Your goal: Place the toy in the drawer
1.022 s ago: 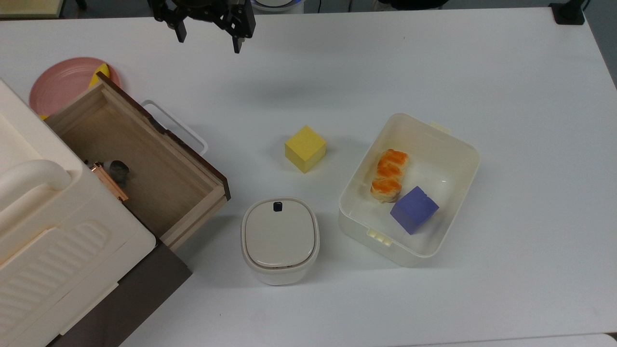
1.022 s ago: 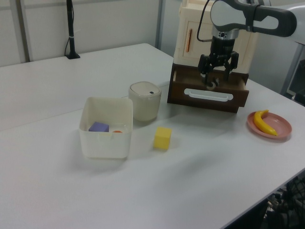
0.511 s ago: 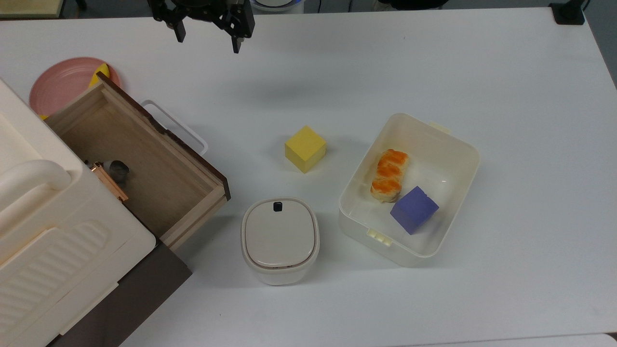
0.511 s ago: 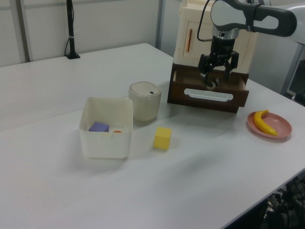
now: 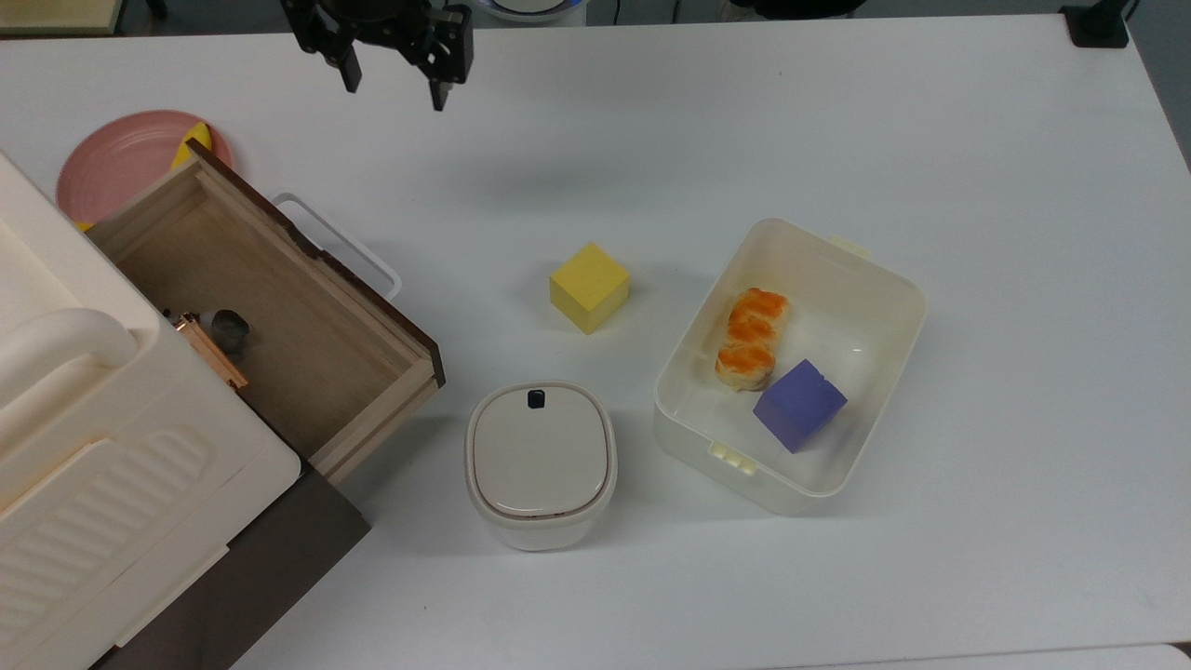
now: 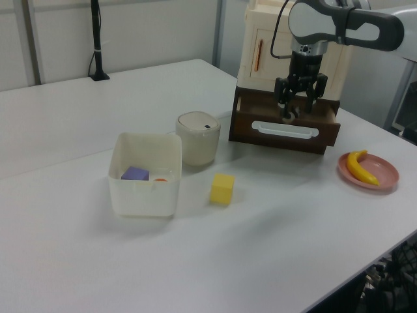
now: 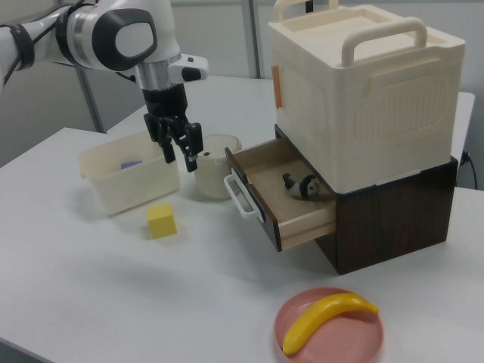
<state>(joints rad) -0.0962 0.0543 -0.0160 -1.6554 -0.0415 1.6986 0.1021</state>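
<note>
While toy (image 7: 303,185) sits in drawer (image 7: 274,198), end effector (image 7: 178,148) empty

The toy (image 5: 229,328) is a tiny dark grey, roundish object with small whitish bits; in the right view (image 7: 304,185) it looks like a little figure lying on its side. It rests on the floor of the drawer (image 5: 307,307), at the back, close to the cream cabinet body above it and to the drawer's rear wall. The drawer (image 7: 295,215) is a light-brown wooden box, pulled well out of the dark brown base and standing open. Its front panel is dark brown and carries a white loop handle (image 5: 349,244), which sticks out over the counter (image 5: 707,130). In the left view the drawer's front (image 6: 287,130) faces the camera.
</note>
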